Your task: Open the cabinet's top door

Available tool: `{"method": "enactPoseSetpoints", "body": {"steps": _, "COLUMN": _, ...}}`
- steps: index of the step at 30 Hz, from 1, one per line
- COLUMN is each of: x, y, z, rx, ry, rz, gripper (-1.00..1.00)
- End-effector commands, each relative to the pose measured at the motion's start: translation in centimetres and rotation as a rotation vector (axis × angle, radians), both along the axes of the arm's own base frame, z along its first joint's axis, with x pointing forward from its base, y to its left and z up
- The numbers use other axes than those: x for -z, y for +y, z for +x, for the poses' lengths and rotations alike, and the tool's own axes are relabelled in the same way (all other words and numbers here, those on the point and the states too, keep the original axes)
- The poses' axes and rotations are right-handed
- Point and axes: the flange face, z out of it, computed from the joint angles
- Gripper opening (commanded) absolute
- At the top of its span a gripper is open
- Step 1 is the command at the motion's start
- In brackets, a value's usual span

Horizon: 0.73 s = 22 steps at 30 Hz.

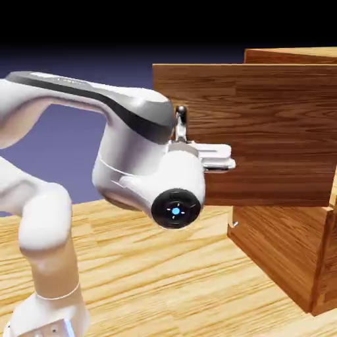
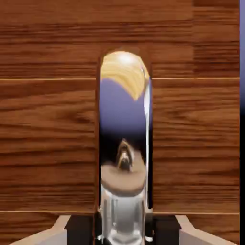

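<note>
The cabinet (image 1: pixel 289 257) is seen at the right of the wooden table (image 1: pixel 164 276). Its top door (image 1: pixel 257 131) is swung outward from the cabinet. The gripper (image 1: pixel 183 135) is clamped on the door's silver handle (image 2: pixel 124 143), though the fingers appear mostly hidden behind the arm (image 1: pixel 79 131).

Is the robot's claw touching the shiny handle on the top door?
Touching. In the hand view the silver handle stands between the two fingertips of the gripper, which press against its sides with no gap. The top door already stands swung open.
</note>
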Motion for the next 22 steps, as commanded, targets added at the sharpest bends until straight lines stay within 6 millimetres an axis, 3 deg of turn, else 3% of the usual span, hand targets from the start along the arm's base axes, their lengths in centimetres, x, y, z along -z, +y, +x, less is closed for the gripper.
{"method": "enactPoseSetpoints", "body": {"steps": 1, "x": 0.0, "y": -0.9, "z": 0.0, "rx": -0.024, "ry": 0.000, "rz": 0.000, "gripper": -1.00}}
{"method": "enactPoseSetpoints", "body": {"steps": 9, "x": 0.0, "y": -6.5, "z": 0.6, "rx": -0.170, "ry": 0.000, "rz": 0.000, "gripper": -1.00}}
{"method": "enactPoseSetpoints", "body": {"steps": 22, "x": 0.0, "y": -11.7, "z": 1.9, "rx": -0.310, "ry": 0.000, "rz": 0.000, "gripper": -1.00}}
